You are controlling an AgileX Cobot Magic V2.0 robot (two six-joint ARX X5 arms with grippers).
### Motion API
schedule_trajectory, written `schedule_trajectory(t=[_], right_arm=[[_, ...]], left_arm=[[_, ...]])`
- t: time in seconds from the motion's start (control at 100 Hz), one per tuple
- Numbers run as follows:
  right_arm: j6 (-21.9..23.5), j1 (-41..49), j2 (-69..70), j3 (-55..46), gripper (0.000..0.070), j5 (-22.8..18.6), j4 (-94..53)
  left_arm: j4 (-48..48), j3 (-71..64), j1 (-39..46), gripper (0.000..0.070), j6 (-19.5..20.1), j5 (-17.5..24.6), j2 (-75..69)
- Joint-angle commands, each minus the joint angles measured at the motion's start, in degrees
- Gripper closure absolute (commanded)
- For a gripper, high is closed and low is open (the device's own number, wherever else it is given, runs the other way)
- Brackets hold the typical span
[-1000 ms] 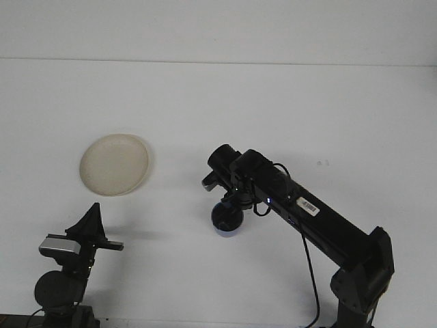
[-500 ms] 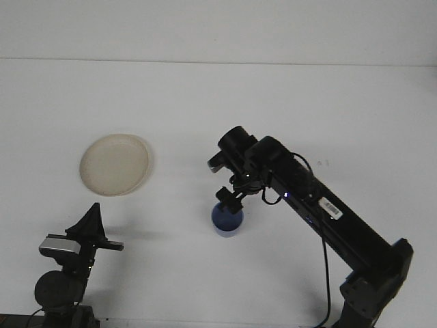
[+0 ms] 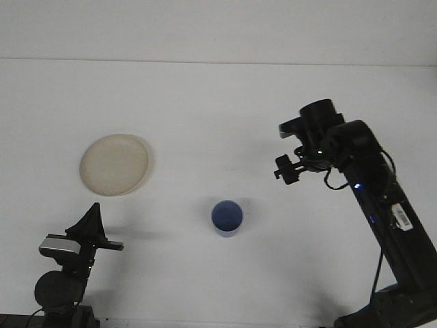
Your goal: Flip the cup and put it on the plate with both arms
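A blue cup (image 3: pixel 227 219) stands upright on the white table, mouth up, just below the middle of the front view. A cream plate (image 3: pixel 114 164) lies flat to the left, well apart from the cup. My right gripper (image 3: pixel 287 170) hangs open and empty above the table, up and to the right of the cup, touching nothing. My left gripper (image 3: pixel 92 229) rests low at the bottom left, below the plate, holding nothing.
The right arm (image 3: pixel 382 205) slants down from the gripper to the bottom right corner. The left arm's base (image 3: pixel 60 287) sits at the bottom left edge. The table's far edge meets a white wall (image 3: pixel 218 27) at the top.
My right gripper has let go of the cup and swung up and to the right, away from it. The cup now stands upright alone. The left arm has not moved.
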Motion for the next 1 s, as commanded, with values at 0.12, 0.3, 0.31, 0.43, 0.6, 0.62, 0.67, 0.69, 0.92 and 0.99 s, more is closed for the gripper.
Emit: schedule_trajectory(t=[0.12, 0.3, 0.31, 0.43, 0.6, 0.62, 0.67, 0.69, 0.92, 0.99], right_arm=[[-0.9, -8.0, -5.9, -4.0, 0.0220, -0.5, 1.7], [0.6, -13.9, -15.1, -12.0, 0.0219, -1.7, 8.4], [0.7, -14.1, -15.7, -12.5, 0.0219, -1.7, 8.9], [1.7, -16.1, -23.0, -18.9, 0.0220, -1.7, 14.6], [1.9, -16.4, -33.2, -27.9, 0.0220, -1.0, 22.4], [1.9, -16.4, -34.3, -29.0, 0.0220, -1.0, 23.5], [1.9, -16.4, -37.2, -32.0, 0.0220, -1.0, 26.2], [1.9, -16.4, -38.1, -32.9, 0.0220, -1.0, 27.0], [1.4, -16.4, -50.2, -47.1, 0.0220, -1.0, 38.4], [1.3, -16.4, -53.1, -51.2, 0.0220, -1.1, 42.9]], left_arm=[[0.5, -1.1, -0.1, 0.0688, -0.3, 0.1, -0.1], [0.5, -1.1, -0.1, 0.0688, -0.3, 0.1, -0.1], [0.5, -1.1, -0.1, 0.0688, -0.3, 0.1, -0.1], [0.5, -1.1, -0.1, 0.0688, -0.3, 0.1, -0.1], [0.5, -1.1, -0.1, 0.0688, -0.3, 0.1, -0.1], [0.5, -1.1, -0.1, 0.0688, -0.3, 0.1, -0.1], [0.5, -1.1, -0.1, 0.0688, -0.3, 0.1, -0.1], [0.5, -1.1, -0.1, 0.0688, -0.3, 0.1, -0.1], [0.5, -1.1, -0.1, 0.0688, -0.3, 0.1, -0.1], [0.5, -1.1, -0.1, 0.0688, -0.3, 0.1, -0.1]])
